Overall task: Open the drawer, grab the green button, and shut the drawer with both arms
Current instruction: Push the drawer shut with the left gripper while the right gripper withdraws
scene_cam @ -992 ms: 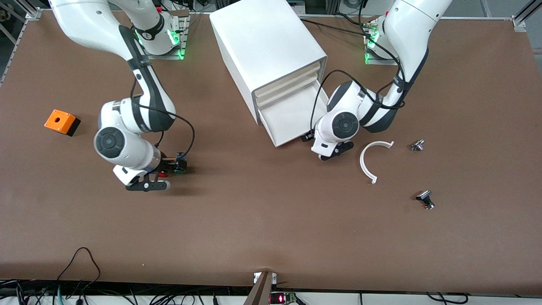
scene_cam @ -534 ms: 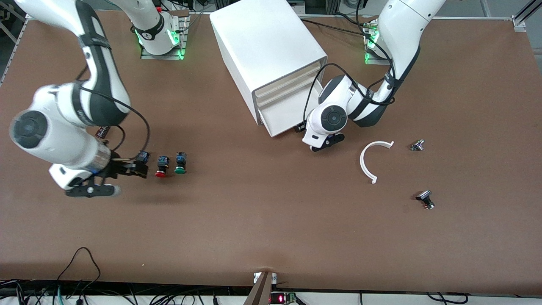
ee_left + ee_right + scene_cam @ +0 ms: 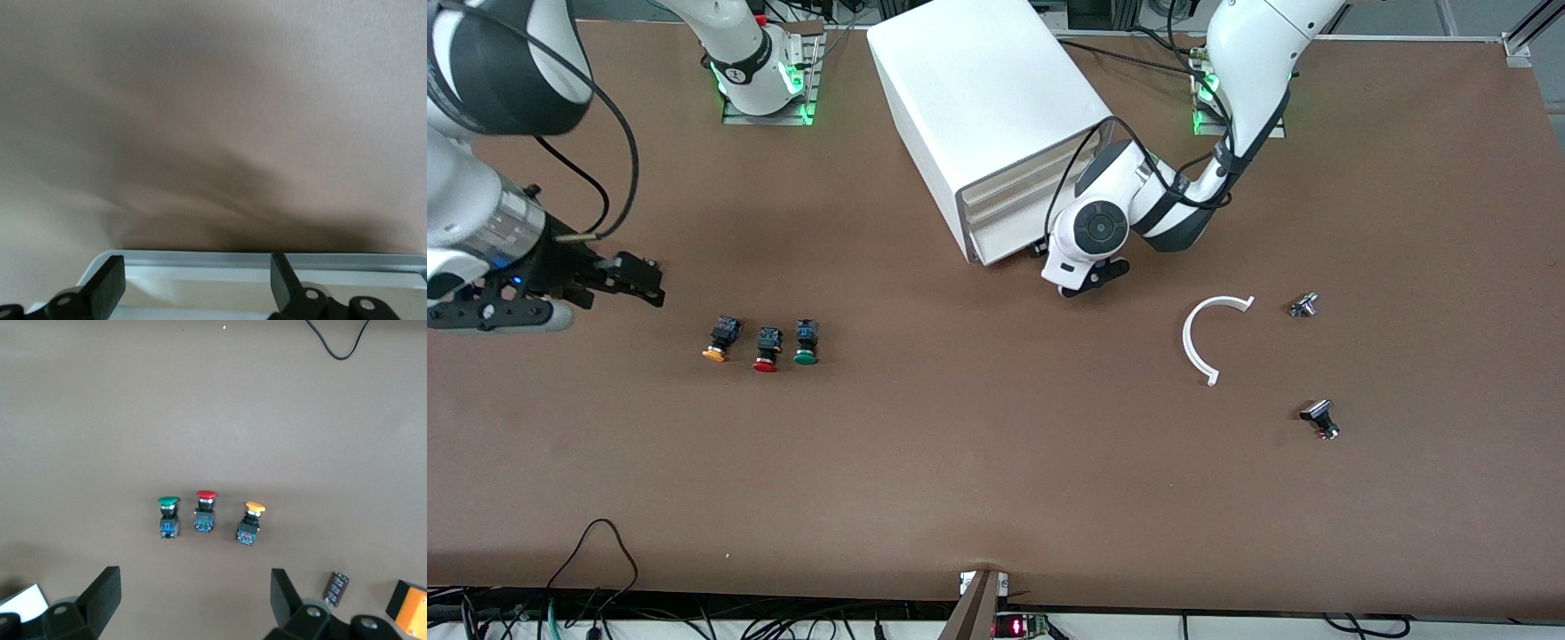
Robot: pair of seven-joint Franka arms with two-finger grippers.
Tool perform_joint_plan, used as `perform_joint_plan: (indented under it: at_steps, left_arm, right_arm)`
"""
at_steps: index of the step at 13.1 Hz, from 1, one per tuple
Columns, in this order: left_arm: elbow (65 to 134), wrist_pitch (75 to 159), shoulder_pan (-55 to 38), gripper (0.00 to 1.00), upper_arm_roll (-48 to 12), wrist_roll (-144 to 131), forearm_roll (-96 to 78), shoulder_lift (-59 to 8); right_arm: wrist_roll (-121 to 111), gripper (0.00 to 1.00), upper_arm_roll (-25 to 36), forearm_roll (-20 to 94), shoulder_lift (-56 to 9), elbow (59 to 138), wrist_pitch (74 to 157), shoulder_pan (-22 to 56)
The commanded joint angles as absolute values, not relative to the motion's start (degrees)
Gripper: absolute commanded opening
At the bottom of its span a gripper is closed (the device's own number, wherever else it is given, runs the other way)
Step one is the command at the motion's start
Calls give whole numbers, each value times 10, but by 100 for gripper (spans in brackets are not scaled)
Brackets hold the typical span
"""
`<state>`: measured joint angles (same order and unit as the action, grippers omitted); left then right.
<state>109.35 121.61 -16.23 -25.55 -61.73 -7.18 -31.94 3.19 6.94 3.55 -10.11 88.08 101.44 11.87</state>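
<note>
Lying on the matte brown tabletop point(image 3: 996, 462), three small push buttons form a short row. The button with the round green cap point(image 3: 806, 343), black body and blue back end, sits at the 3 o'clock end of that row. A red-capped one point(image 3: 766, 349) is just beside it, and an orange-capped one point(image 3: 720, 340) is at the 9 o'clock end.

The right gripper point(image 3: 640, 280) hangs in the air toward the right arm's end of the table, at about 10 o'clock from the row. Its black fingers point(image 3: 103, 597) are spread wide and hold nothing.

The glossy white box cabinet point(image 3: 978, 107) stands between the arm bases. Its lowest shallow white plastic drawer point(image 3: 1005, 240) is nearly flush. The left gripper point(image 3: 1049, 253) is at the plain drawer front point(image 3: 267, 277), fingers point(image 3: 110, 287) parted and unclenched, with the wrist blocking part of it.

A curved white plastic strip point(image 3: 1202, 338) and two small metal-and-black parts point(image 3: 1304, 305) point(image 3: 1320, 418) lie toward the left arm's end.
</note>
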Motion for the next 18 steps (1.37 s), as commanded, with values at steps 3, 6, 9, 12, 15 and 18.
perform_joint_plan:
  at_steps: [3, 6, 9, 12, 15, 18]
  left_arm:
    - [1119, 1219, -182, 96, -265, -631, -84, -302]
    - [1119, 1219, -193, 96, -268, -644, -84, -301]
    - [1119, 1219, -204, 96, -274, -655, -84, -302]
    - [1119, 1219, -205, 97, -274, -654, -83, -302]
    - [1112, 1209, -191, 97, -271, -644, -73, -293]
    - [1081, 1143, -144, 97, -272, -634, -13, -257]
  right_arm:
    - [24, 99, 77, 30, -62, 894, 976, 119]
    - [26, 99, 60, -8, -55, 897, 955, 93]
    - [33, 99, -15, -11, -29, 902, 941, 24]
    - [54, 99, -25, -11, -5, 920, 940, 2]
    - [73, 99, -59, -11, 34, 957, 940, -27]
    - [94, 99, -62, -11, 48, 976, 942, -27]
